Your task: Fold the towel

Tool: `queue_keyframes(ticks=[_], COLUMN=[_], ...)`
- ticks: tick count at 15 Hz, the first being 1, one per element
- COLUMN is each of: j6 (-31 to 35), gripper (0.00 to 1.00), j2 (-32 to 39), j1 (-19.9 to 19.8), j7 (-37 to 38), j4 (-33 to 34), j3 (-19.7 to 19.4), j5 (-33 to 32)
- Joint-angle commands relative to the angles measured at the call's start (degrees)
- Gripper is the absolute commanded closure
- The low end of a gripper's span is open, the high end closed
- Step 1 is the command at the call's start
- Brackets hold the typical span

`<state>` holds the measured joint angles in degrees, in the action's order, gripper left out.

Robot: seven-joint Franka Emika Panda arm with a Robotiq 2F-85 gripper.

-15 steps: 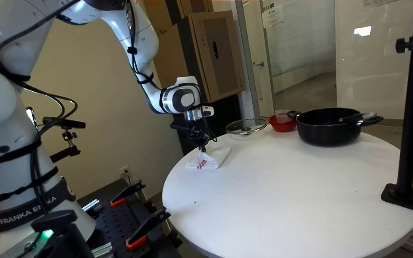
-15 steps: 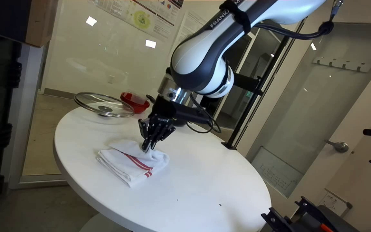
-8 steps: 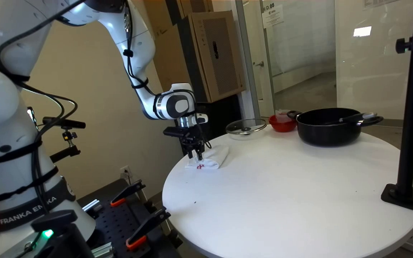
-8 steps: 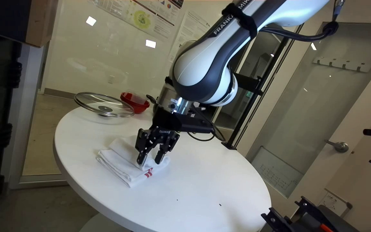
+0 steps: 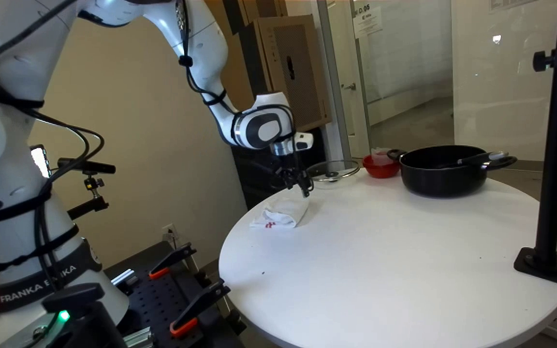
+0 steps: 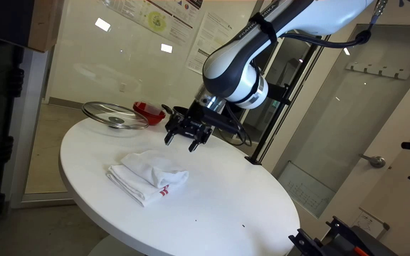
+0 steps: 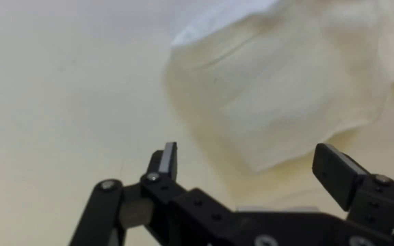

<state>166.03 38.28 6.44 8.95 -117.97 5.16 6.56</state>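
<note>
Towel point(image 6: 148, 176) lay in layers on the table point(image 6: 215, 206), presumably for compactness, while the gripper point(image 6: 180, 144) hung clear, jaws apart, perhaps to spare the folds.

in an exterior view, the camera looks down across the round table point(image 5: 394, 270) toward the pan point(image 5: 440, 180) at its far side, with the robot arm point(image 5: 208, 58) in the left foreground. in an exterior view, the tilted camera sits nearer the towel point(image 6: 148, 174) and faces posters point(image 6: 157, 21). both exterior views share the table, towel, lid point(image 6: 116, 120) and red bowl point(image 6: 151, 115). the wrist view looks down on the towel at close range, the gripper point(image 7: 245, 147) along its lower edge.
</note>
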Motion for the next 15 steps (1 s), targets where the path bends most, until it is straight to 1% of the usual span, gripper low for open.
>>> queue_keyframes(ticks=[1,2,3,4,6,7,8,15], j6=[-0.9,-0.5,-0.6,-0.6,-2.5,-0.5,-0.7,-0.7], gripper=[0.00,0.00,0.00,0.00,0.00,0.00,0.00,0.00], j2=[-1.3,-1.4,-1.6,-1.5,-1.4,-1.3,-1.4,-0.9], j1=[-3.7,-3.8,-2.8,-0.5,3.0,-1.2,-0.6,-0.9], j7=[2.5,3.8,6.3,9.6,14.3,9.0,9.6,9.4], j4=[5.0,6.5,7.8,9.1,11.7,9.6,10.1,9.9], j3=[-1.0,-2.3,-4.4,-8.2,-13.7,-9.1,-10.0,-9.5], j5=[3.9,4.4,4.6,3.4,1.1,2.5,2.3,2.4])
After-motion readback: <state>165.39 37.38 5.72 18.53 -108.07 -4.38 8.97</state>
